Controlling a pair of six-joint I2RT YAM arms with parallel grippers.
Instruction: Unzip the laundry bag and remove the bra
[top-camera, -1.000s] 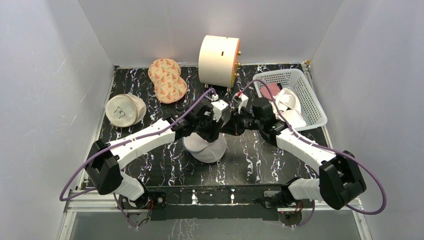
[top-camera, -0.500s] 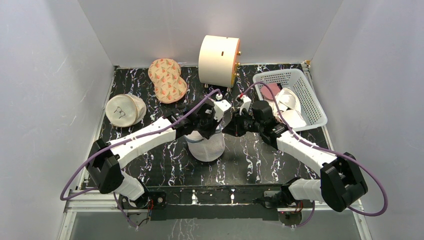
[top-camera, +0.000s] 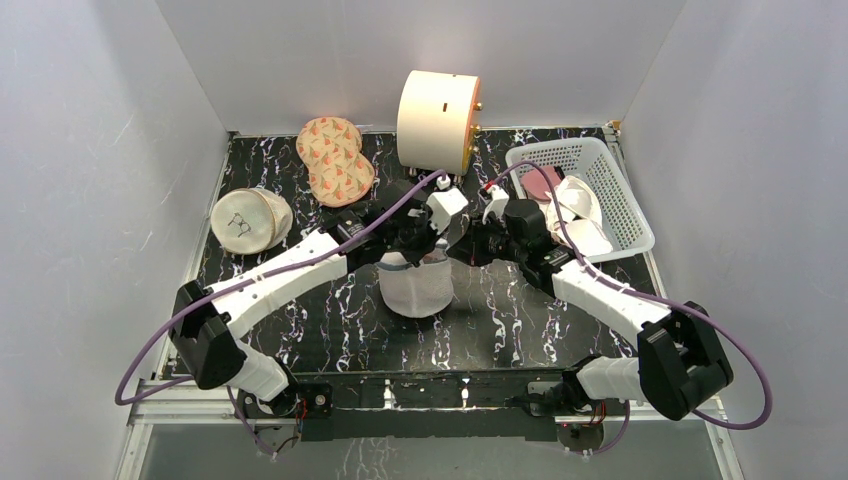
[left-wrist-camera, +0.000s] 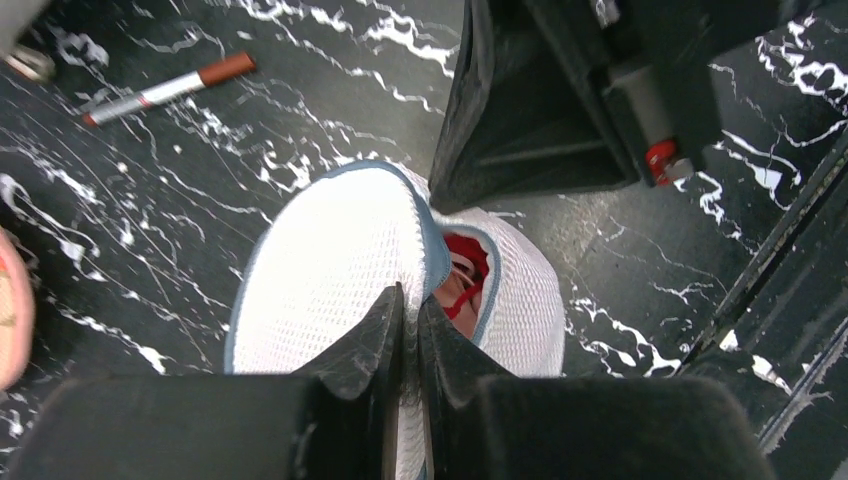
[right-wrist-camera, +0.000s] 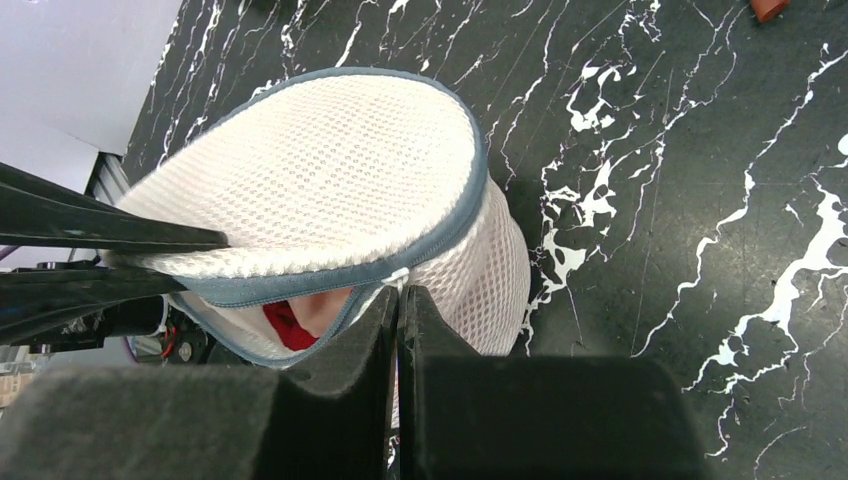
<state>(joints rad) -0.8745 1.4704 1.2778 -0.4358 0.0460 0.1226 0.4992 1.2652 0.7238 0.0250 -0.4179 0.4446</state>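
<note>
Both wrists have slid back up the table (top-camera: 520, 325); the laundry bag (top-camera: 418, 288) stands taller at its middle.
My left gripper (left-wrist-camera: 411, 318) pinches the mesh top tight, my right gripper (right-wrist-camera: 398, 305) is clamped on the white zip pull (right-wrist-camera: 398, 279). Only the wrist views catch the bra (left-wrist-camera: 466, 252), red-pink in the unzipped gap. One pen (left-wrist-camera: 170, 88), both wrist views. Three pouches: this one, a cream pouch (top-camera: 247, 221) with a spectacles mark, an orange pouch (top-camera: 335, 160).
</note>
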